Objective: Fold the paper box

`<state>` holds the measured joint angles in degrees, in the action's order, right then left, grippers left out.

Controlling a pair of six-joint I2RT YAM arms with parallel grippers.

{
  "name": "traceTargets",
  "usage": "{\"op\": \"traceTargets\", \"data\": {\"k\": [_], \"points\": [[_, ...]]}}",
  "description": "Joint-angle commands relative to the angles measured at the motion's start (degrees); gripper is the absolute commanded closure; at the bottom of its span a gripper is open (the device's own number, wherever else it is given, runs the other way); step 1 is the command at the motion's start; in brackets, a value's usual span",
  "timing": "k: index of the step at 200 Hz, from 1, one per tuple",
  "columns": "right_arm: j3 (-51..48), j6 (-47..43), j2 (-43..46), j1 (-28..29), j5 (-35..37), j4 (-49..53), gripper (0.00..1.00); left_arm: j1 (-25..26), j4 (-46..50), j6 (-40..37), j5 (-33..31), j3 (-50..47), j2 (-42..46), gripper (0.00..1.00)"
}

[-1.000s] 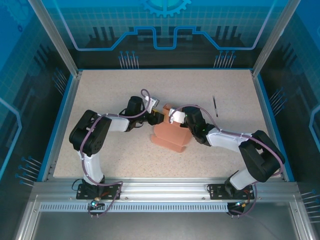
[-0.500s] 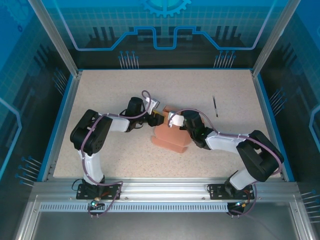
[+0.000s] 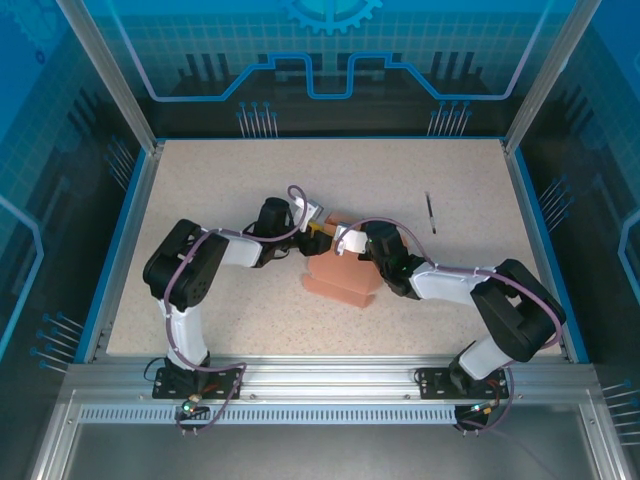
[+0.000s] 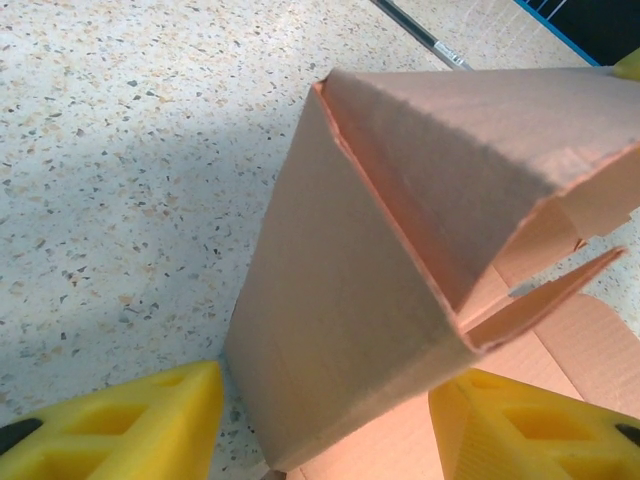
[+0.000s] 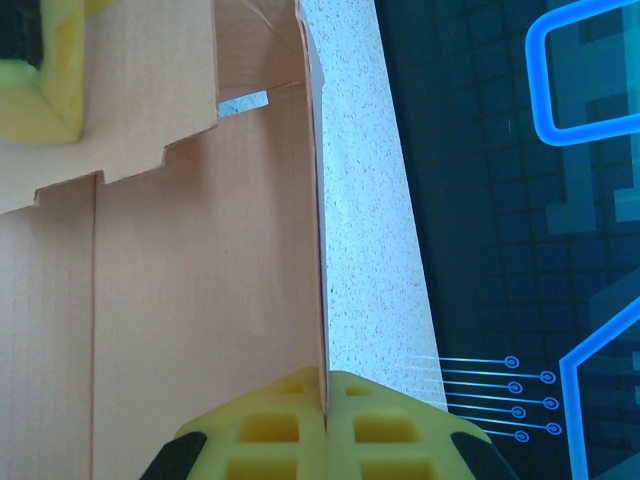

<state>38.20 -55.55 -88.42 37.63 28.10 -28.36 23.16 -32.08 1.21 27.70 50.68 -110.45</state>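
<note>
Here, the paper box lies about mid-table on the pale speckled tabletop. It is salmon-orange thin card, matte and faintly ribbed, and only partly folded. From the left wrist, the paper box shows raised panels meeting at a sharp crease, with stepped cut edges toward 3 o'clock.

At the box's 12 o'clock end the two grippers meet. The right gripper is pinched closed; its yellow foam pads press together on a thin standing edge of the card. The left gripper is spread wide, its pads straddling the raised fold, the left one clear of the card.

Against a second ago, the left gripper has barely moved, and the box's outline is much the same.

Farther off, at 2 o'clock, lies a thin dark stick.
</note>
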Motion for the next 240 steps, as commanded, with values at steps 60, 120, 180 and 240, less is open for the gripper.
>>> {"op": "traceTargets", "data": {"k": [60,120,180,240], "points": [[0.29,2.27,-0.96,1.48,-1.28,1.77,1.0,2.04,0.41,3.31,-8.58,2.65,-1.17,0.46],[1.06,3.76,-0.88,1.48,-2.0,3.81,1.0,3.46,-1.01,6.76,-17.72,1.89,-0.72,0.54],[2.36,7.13,0.09,1.57,-3.83,7.6,1.0,5.01,-1.06,11.09,-25.9,2.74,-1.16,0.55],[2.67,9.76,0.48,1.92,-5.37,9.44,1.0,6.04,1.76,16.11,-32.61,4.91,-1.6,0.68]]}}
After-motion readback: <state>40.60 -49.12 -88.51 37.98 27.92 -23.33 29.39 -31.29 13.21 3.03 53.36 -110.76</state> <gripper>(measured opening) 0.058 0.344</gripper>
